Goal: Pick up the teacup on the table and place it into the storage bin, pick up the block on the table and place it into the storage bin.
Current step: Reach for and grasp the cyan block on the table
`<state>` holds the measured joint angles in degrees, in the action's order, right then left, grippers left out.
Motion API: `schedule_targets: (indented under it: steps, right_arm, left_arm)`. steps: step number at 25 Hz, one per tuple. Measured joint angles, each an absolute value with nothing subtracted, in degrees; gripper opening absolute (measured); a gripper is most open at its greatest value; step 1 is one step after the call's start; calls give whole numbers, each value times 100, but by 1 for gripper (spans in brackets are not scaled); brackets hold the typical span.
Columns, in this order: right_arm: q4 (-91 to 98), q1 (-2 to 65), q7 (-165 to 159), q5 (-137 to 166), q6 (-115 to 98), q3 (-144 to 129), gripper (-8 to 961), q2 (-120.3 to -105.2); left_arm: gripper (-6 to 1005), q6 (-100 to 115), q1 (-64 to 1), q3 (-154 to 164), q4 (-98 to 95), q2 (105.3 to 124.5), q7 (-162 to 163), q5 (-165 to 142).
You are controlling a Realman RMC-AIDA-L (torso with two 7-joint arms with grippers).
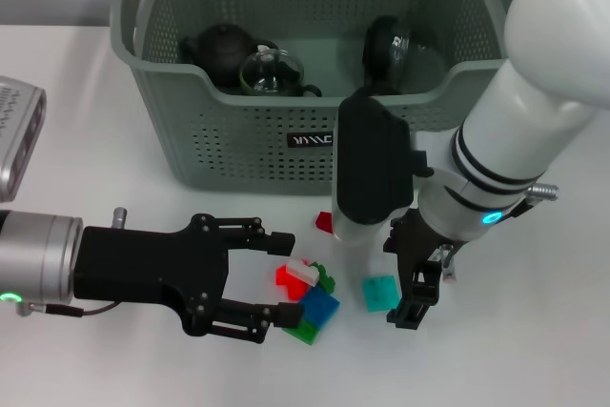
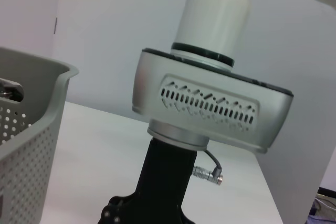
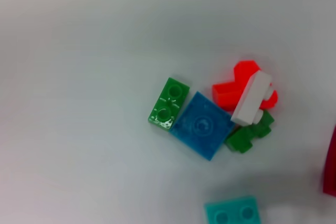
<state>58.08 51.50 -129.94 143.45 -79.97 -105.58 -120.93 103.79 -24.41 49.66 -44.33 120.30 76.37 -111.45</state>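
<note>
Several toy blocks lie in a cluster on the white table: red (image 1: 289,274), white, blue (image 1: 318,307) and green (image 1: 303,333). The right wrist view shows them as green (image 3: 168,103), blue (image 3: 202,125), red (image 3: 233,85) and white (image 3: 251,98). A teal block (image 1: 379,293) lies apart, beside my right gripper (image 1: 416,300), which points down at the table. My left gripper (image 1: 284,277) is open and raised above the table, its fingertips on either side of the cluster's near edge. A glass teacup (image 1: 272,71) sits inside the storage bin (image 1: 238,145). No teacup stands on the table.
A black teapot (image 1: 221,50) and another dark vessel (image 1: 386,45) also sit in the bin. A small dark red block (image 1: 325,222) lies near the bin's front. The left wrist view shows the bin's corner (image 2: 31,129) and my right arm's wrist (image 2: 210,108).
</note>
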Motion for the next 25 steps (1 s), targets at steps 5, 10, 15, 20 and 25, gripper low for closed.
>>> schedule_targets:
  steps: [5,10,15,20,25]
  right_arm:
    - [5718,5134,-12996,14323,-7724,-10773,927,-12105]
    - [5647,5153,-12999,14251,-7575,-10924,923,-12120]
    - [5570,5162,-12999,14166,-7546,-10953,918,-12120]
    - [5508,5175,-13043,14150,-7497,-10996,884,-12120]
    - [5505,5177,-13061,14121,-7483,-11014,730,-12122]
  left_arm:
    - [814,10379,-2439,4966,-4430,12032,7638,-11144]
    - [814,10380,-2427,4966,-4429,12032,7637,-11144]
    - [814,10379,-2426,4966,-4430,12033,7638,-11145]
    - [814,10374,-2426,4966,-4422,12039,7638,-11145]
    - [814,10371,-2426,4966,-4420,12041,7638,-11145]
